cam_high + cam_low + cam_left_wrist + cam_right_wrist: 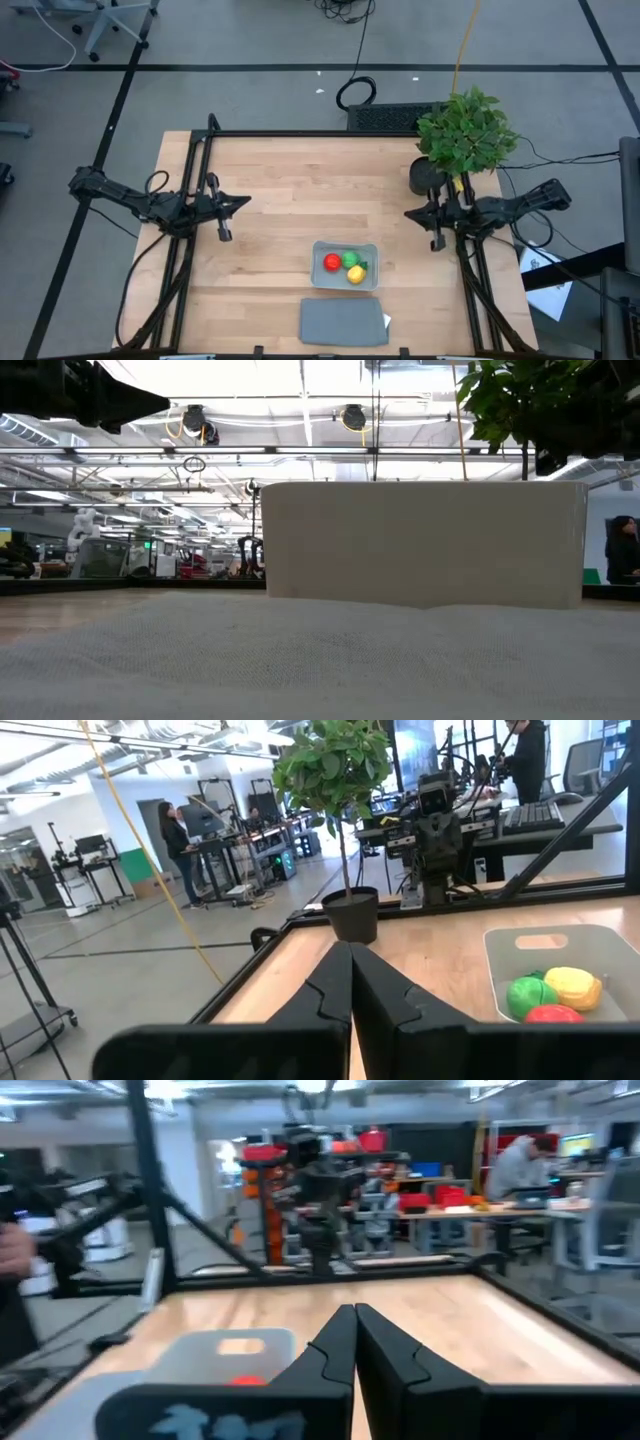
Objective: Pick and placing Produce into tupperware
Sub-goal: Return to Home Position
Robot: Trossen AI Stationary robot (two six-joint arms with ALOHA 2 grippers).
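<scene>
The tupperware (345, 265) sits near the table's near edge, a translucent grey-blue tray. Inside it lie the red piece (332, 262), the green piece (349, 259) and the yellow piece (355, 275). The left wrist view shows them too: tupperware (520, 955), green piece (530, 996), yellow piece (572, 986), red piece (553, 1014). My left gripper (246, 201) hovers shut over the table's left side, pointing right. My right gripper (408, 213) hovers shut at the right side, pointing left. In the right wrist view the tupperware (215, 1348) shows with the red piece (245, 1379) partly hidden by my fingers.
The flat dark grey cloth (344, 322) lies at the near edge, just in front of the tupperware. A potted leafy plant (462, 135) stands at the far right corner. In the low view the tupperware's pale side (425, 540) fills the middle. People stand in the room beyond.
</scene>
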